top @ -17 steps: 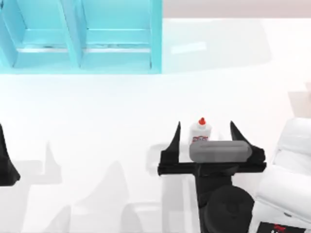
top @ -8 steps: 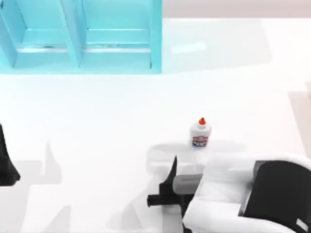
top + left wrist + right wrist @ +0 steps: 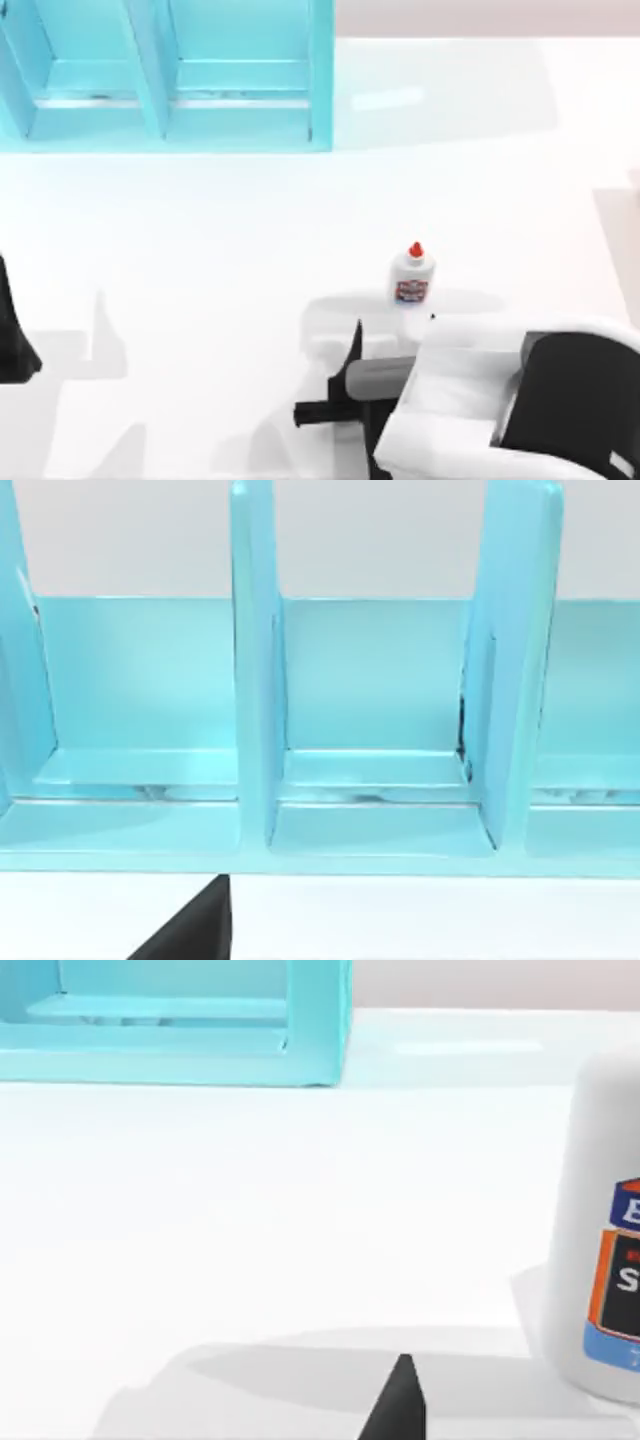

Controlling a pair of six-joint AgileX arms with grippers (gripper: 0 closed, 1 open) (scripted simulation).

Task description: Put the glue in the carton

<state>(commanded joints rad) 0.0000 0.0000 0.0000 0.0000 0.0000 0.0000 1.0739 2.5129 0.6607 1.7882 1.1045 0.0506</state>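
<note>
The glue (image 3: pixel 412 276), a small white bottle with a red cap, stands upright on the white table right of centre. My right gripper (image 3: pixel 395 322) is open just in front of it, nearer the table's front edge, with nothing between its fingers. One black finger (image 3: pixel 355 347) shows; the other is mostly hidden under the white arm. In the right wrist view the glue (image 3: pixel 605 1230) looms close, off to one side of a fingertip (image 3: pixel 401 1405). The carton (image 3: pixel 160 75), a light blue box with dividers, sits at the back left. My left gripper (image 3: pixel 10 330) is parked at the left edge.
The left wrist view faces the carton (image 3: pixel 380 780) and its upright dividers (image 3: pixel 255 660). The carton's corner (image 3: pixel 315 1030) also appears far off in the right wrist view. Open white table lies between the glue and the carton. The right arm's white body (image 3: pixel 480 400) fills the front right.
The right gripper has pulled back toward the front edge and to the left; its fingers no longer flank the glue. The glue has not moved. The left arm is still.
</note>
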